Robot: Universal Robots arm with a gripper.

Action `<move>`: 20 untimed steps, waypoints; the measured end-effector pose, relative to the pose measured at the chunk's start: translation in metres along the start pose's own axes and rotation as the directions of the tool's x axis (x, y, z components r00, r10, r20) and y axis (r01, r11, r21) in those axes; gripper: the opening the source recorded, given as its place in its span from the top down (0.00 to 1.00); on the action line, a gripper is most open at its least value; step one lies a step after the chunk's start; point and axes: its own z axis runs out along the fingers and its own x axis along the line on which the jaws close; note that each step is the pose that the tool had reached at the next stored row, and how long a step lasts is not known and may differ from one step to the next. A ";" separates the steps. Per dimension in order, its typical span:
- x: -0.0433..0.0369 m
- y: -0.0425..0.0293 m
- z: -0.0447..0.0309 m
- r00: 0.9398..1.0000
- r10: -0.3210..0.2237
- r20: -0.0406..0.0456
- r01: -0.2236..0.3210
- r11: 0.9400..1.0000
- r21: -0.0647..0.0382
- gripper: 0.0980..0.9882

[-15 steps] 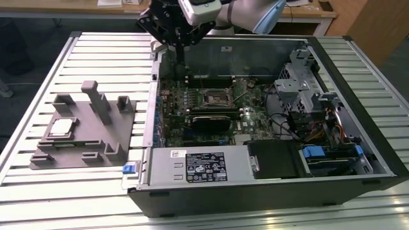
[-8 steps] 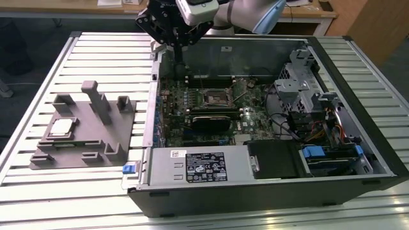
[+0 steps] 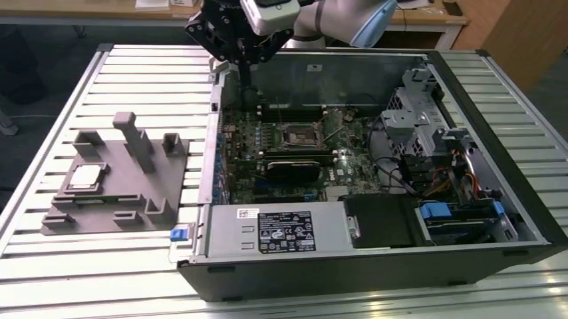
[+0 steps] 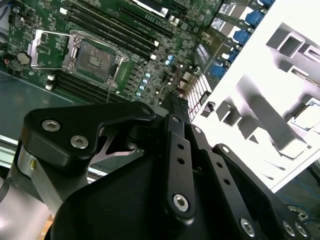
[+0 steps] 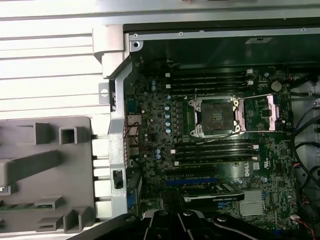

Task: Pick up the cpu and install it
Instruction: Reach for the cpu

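from my station i read the claw (image 3: 245, 78) as clenched on nothing: in the exterior view its two fingers come down as one narrow stem, with no chip between them. it hangs over the far rim of the open computer case (image 3: 373, 269), to the exterior view's left of the board and well above everything. i judge the height is deliberate, since from there the first wrist view takes in both the grey fixture (image 5: 45, 165) and the socket (image 5: 216, 116) at once.

the cpu (image 3: 86, 176) lies flat, pale top up, in a shallow pocket of the fixture. the fixture sits on the slatted worktop (image 3: 53, 266) just beside the case, on the exterior view's left. the pocket walls keep the chip square and in a known spot, which i take to be the whole point of the fixture. claw and cpu are well apart, so the pick is not yet made.

the socket is bare, and its metal load plate (image 5: 267, 112) is swung open to one side, so nothing blocks a chip from going in.
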 end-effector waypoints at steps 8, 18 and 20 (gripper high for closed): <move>0.0040 -0.0003 0.0000 1.000 0.000 0.000 0.000 1.000 0.000 0.99; 0.0098 -0.0008 -0.0001 1.000 0.000 0.000 0.000 1.000 0.000 0.99; 0.0109 -0.0008 0.0000 1.000 0.000 0.000 0.000 1.000 0.000 0.99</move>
